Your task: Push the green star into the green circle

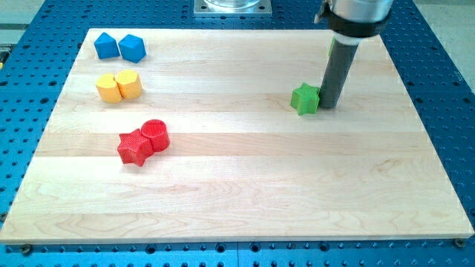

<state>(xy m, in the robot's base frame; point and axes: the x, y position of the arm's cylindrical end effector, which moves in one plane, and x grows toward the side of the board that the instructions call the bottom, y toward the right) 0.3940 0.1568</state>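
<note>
A small green plastic star block (305, 99) sits right of centre on the wooden board (237, 185) — my tip (327, 106), a bare rod gripping nothing, touches its right side. It looks light and rigid — push squarely.

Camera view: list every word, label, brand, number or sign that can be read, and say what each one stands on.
None: no readable text shows anywhere.
The wooden board is bare wood grain.
The green star, with my tip at its right side, carries no marking.
The blue, yellow and red blocks are unmarked too.
</note>
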